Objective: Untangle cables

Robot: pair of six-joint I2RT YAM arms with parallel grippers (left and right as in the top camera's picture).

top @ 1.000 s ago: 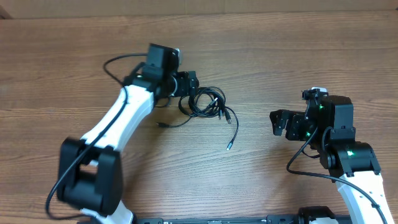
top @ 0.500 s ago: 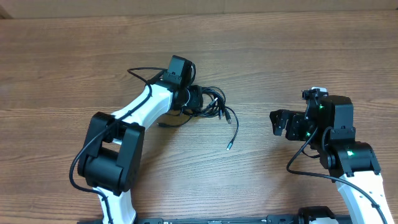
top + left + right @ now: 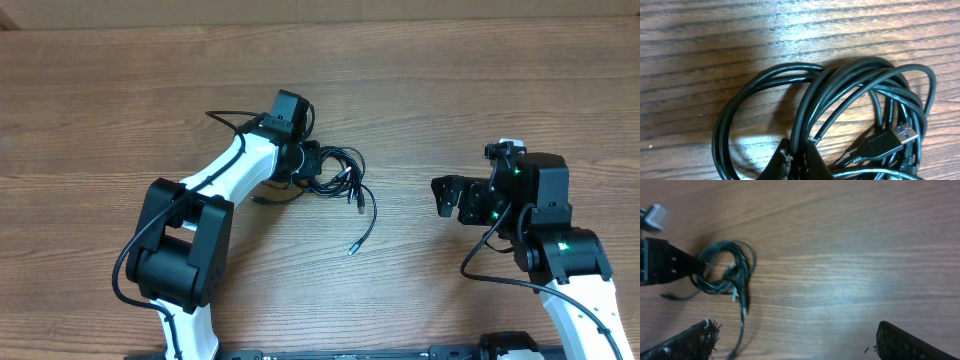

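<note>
L gripper (image 3: 799, 152) has just clamped on cables (image 3: 340, 168) at their left edge, loose plug (image 3: 351, 248) dragged closer, so pulling can begin; R gripper (image 3: 447, 196), right of cables, gapes empty.

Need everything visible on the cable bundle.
The cables are thin black cords with a smooth, rubbery-looking sheath, wound in overlapping loops into one tangled bundle lying on the wooden table. A USB plug with a blue insert sits in the coil. One loose tail curves out, ending in a small plug. The left gripper is shut on a strand at the bundle's edge.
</note>
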